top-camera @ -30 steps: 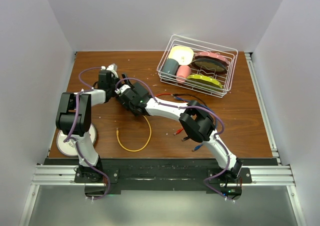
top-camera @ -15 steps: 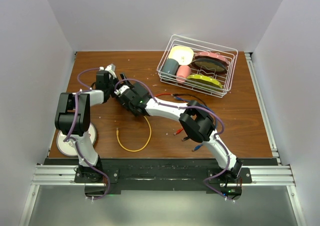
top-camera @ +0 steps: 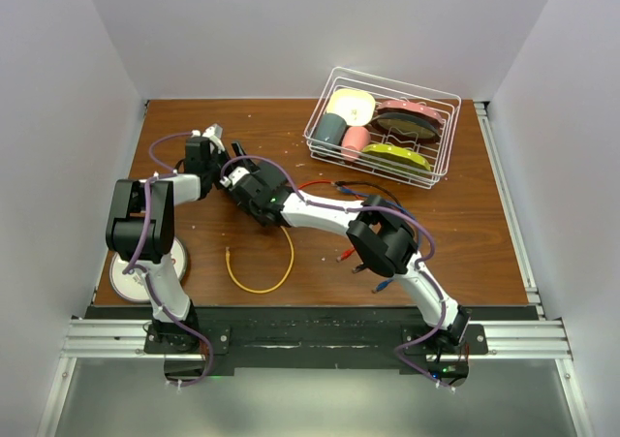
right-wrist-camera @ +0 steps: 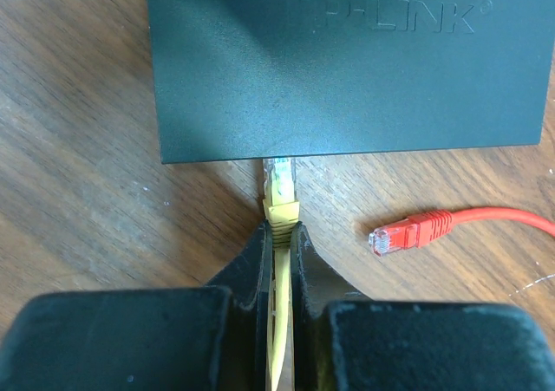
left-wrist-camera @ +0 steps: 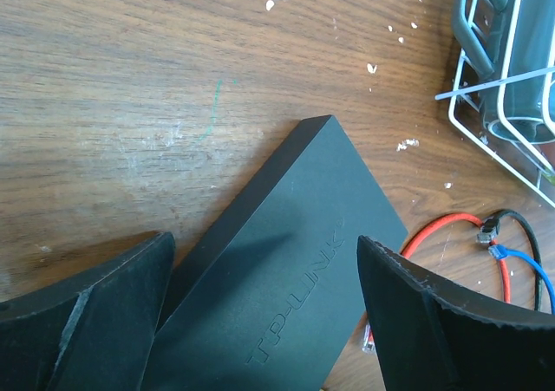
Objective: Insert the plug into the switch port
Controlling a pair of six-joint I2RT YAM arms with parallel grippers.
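Fingers of the right gripper are clenched on the plug, two dull black pads pinching its yellow rubbery boot, with the thin yellow cable running back between them. Straight ahead of those fingertips the plug's clear plastic tip meets the near edge of the switch, a flat matte-black box with sharp corners and raised lettering on its lid. Whether the tip sits in a socket cannot be told, since the socket row is hidden under that edge. Just right of the fingers lies a red plug with its glossy cable, flat on the grainy brown wooden table.

On the left gripper the fingers are released and spread wide, rough-edged black wedges on either side of the switch, which lies slantwise between them. The left one sits right at the box's edge; a strip of wood shows beside the right one. Beyond the right fingertip curl thin red, blue and black cables – and farther out stands a white wire basket holding a grey mug.
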